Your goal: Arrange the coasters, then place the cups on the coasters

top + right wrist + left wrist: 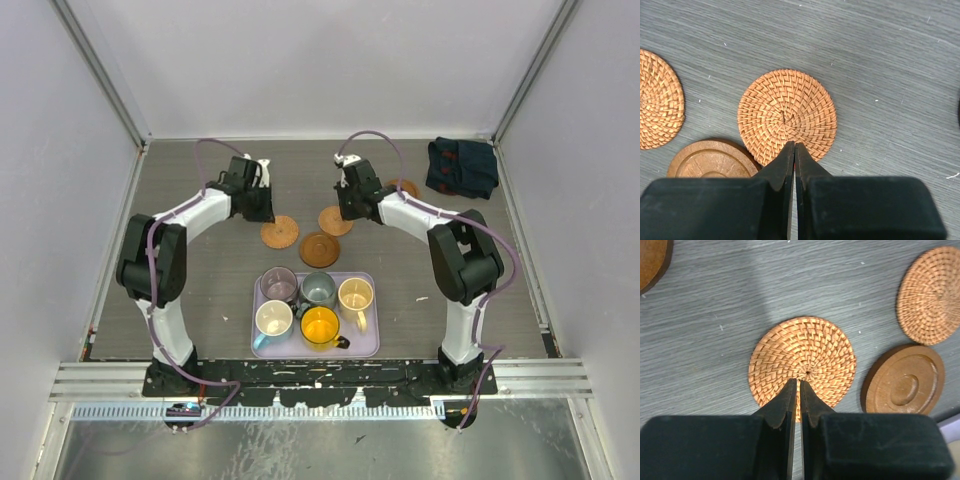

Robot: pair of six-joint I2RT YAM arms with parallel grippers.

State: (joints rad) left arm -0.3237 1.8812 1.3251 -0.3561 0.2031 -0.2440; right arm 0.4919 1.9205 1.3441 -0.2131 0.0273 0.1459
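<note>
**Spread the Coasters Before Touching a Cup**

The bench (pixel 225 280) holds a tray (pixel 368 346) at six o'clock in the overhead view, with all five cups (pixel 320 290) standing in it. The coasters (pixel 319 249) cluster at twelve o'clock of the tray, with one more out at one o'clock. The left tool (pixel 800 390) and right tool (pixel 794 150) each have their fingers pinched together, holding nothing. Each tool's tips sit over the near edge of a woven coaster (pixel 802 350). Good practice, I judge, is to press lightly and slide each disc outward into a spaced row, steering clear of the wooden coaster (pixel 903 381) just beside.

No readable text, no labels, no numbers (any view)
</note>
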